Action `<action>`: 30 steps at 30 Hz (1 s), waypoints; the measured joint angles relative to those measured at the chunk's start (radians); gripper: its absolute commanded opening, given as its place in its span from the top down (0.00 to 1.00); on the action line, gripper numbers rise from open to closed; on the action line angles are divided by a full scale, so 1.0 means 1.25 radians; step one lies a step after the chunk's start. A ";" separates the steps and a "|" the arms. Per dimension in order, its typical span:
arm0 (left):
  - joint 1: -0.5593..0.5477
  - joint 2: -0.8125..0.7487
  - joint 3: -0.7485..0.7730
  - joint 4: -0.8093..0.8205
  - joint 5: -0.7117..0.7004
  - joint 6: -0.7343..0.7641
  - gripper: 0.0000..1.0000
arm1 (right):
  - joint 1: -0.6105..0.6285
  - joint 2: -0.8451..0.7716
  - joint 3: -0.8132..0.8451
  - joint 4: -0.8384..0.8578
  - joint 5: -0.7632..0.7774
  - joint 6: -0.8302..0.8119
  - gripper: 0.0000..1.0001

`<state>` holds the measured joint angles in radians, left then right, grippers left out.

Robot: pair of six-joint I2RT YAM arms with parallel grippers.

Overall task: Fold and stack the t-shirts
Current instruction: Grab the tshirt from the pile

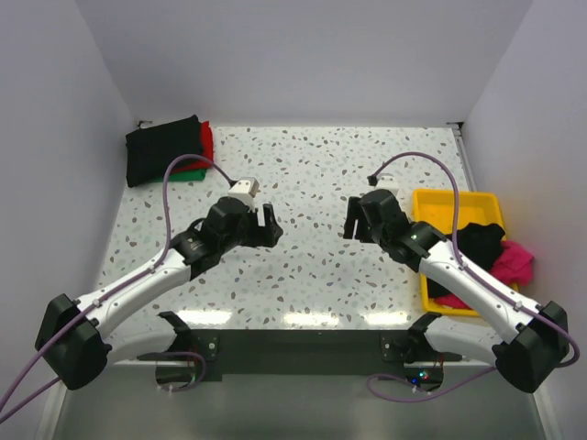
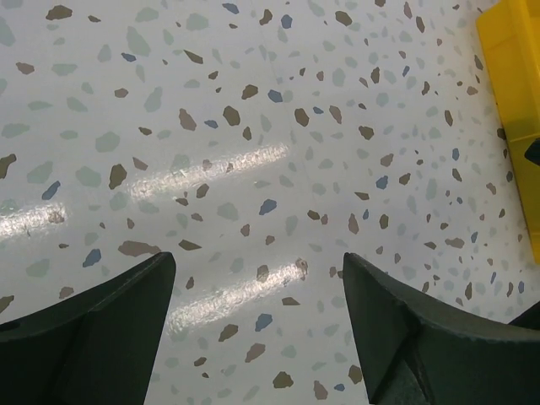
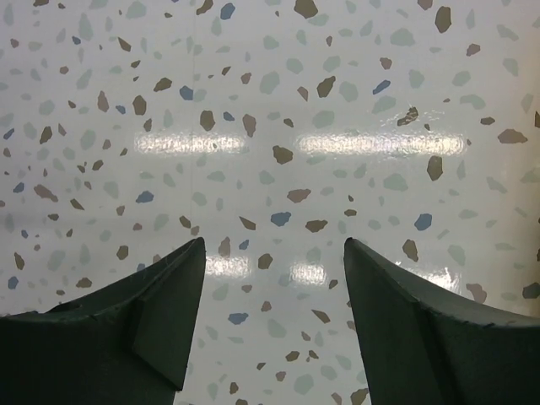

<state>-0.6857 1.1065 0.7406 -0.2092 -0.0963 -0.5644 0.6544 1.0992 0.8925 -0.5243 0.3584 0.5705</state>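
Left claw (image 1: 269,226) and right claw (image 1: 351,220) gape wide, empty, above the bench (image 1: 312,160) — likely poised for the unfolded t-shirts (image 1: 512,261) in the tray (image 1: 440,195).

At the upper left of the top view, a folded black t-shirt (image 1: 163,151) covers the red t-shirt (image 1: 207,137) and green t-shirt (image 1: 188,173) except for their edges. At right, the right arm (image 1: 459,273) crosses the yellow tray (image 1: 440,200), hiding parts of a crumpled black t-shirt (image 1: 483,240) and a pink t-shirt (image 1: 515,261). The left wrist view's right edge cuts the tray off, and a dark patch (image 2: 533,152) there is too small to tell.
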 measured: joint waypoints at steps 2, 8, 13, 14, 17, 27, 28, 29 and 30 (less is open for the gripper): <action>0.000 -0.001 0.008 -0.007 0.001 0.001 0.14 | 0.000 0.000 0.004 -0.006 0.000 0.005 0.30; 0.000 -0.013 0.023 -0.013 0.011 0.006 0.14 | 0.000 0.011 0.032 -0.033 0.008 0.023 0.29; 0.000 -0.015 0.023 -0.016 0.012 0.006 0.14 | 0.000 0.082 0.086 -0.061 0.014 0.041 0.28; 0.000 -0.015 0.023 -0.016 0.013 0.006 0.14 | 0.000 0.099 0.097 -0.069 0.018 0.047 0.28; 0.000 -0.015 0.023 -0.019 0.013 0.006 0.14 | -0.013 0.141 0.131 -0.101 0.037 0.058 0.29; 0.000 -0.044 0.034 -0.050 0.019 0.025 0.14 | -0.419 0.178 0.162 -0.175 0.081 0.096 0.28; 0.000 -0.049 0.034 -0.051 0.020 0.027 0.14 | -0.457 0.178 0.163 -0.187 0.097 0.107 0.28; 0.000 -0.053 0.035 -0.051 0.022 0.028 0.14 | -0.485 0.178 0.163 -0.201 0.111 0.120 0.27; 0.000 -0.055 0.035 -0.052 0.025 0.028 0.14 | -0.508 0.178 0.165 -0.216 0.123 0.134 0.24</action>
<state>-0.6857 1.0374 0.7845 -0.2745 -0.0650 -0.5289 0.0200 1.3216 1.0992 -0.7948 0.5125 0.7380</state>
